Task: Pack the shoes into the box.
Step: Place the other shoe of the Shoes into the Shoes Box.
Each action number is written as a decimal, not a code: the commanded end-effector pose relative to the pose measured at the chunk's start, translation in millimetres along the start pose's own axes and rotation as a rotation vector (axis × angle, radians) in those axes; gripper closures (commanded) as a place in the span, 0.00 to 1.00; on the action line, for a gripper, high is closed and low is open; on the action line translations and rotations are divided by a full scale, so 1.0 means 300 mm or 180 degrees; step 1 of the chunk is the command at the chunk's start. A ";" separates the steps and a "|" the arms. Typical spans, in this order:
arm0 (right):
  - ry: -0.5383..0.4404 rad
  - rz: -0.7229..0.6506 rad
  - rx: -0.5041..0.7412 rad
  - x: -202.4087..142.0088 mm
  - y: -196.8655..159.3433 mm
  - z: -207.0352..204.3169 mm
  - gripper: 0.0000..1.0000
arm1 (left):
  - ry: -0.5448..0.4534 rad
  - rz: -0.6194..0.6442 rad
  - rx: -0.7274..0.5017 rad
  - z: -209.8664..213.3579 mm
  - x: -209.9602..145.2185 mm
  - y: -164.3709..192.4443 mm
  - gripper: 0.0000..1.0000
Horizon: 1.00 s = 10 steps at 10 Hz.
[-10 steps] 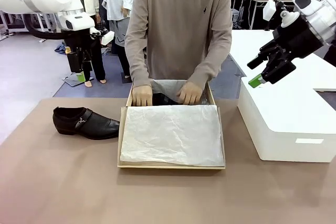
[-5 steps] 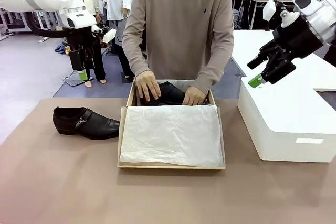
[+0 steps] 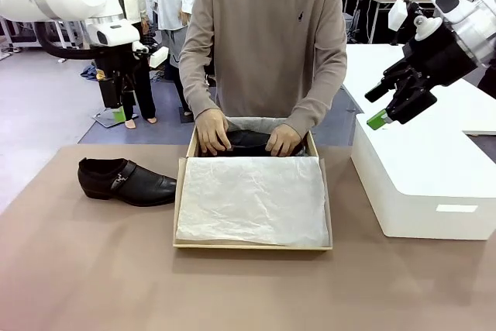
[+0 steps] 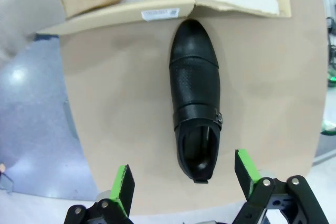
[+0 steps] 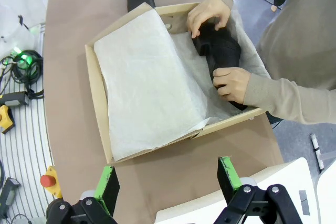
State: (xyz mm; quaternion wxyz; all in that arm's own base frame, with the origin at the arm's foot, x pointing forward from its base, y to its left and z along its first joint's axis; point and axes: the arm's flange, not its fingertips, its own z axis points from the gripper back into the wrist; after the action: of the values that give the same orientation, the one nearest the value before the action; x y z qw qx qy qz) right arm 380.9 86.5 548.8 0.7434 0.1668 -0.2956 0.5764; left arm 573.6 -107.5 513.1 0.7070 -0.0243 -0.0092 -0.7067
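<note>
I see my left gripper (image 4: 185, 178) spread wide and empty, facing the shoe (image 4: 195, 87) on the table; my right gripper (image 5: 168, 178) is equally spread, holding nothing.

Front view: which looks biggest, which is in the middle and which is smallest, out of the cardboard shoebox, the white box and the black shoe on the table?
Largest: the cardboard shoebox and the white box look about alike. The white box runs off the picture's edge, so I can't rank them.
Smallest: the black shoe.
</note>
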 end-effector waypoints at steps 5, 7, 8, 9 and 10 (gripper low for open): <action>-0.0095 0.0070 0.0034 0.000 -0.008 0.001 0.00 | 0.0011 0.0322 0.0069 -0.167 -0.156 -0.040 0.00; -0.0095 0.0070 0.0034 0.000 -0.008 0.001 0.00 | 0.0016 0.0377 0.0140 -0.205 -0.192 -0.024 0.00; -0.0095 0.0070 0.0034 0.000 -0.008 0.001 0.00 | -0.0005 0.0333 0.0167 -0.212 -0.203 -0.012 0.00; -0.0095 0.0070 0.0034 0.000 -0.008 0.001 0.00 | -0.0007 0.0234 0.0162 -0.214 -0.212 -0.005 0.00; -0.0095 0.0070 0.0034 0.000 -0.008 0.001 0.00 | -0.0030 0.0101 0.0119 -0.210 -0.216 0.005 0.00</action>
State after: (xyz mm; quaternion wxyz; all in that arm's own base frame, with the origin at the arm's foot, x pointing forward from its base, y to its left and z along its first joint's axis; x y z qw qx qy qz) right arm 380.9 86.5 548.8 0.7434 0.1667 -0.2956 0.5764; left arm 573.0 -51.1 448.5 0.7358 -0.0119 -0.0207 -0.6768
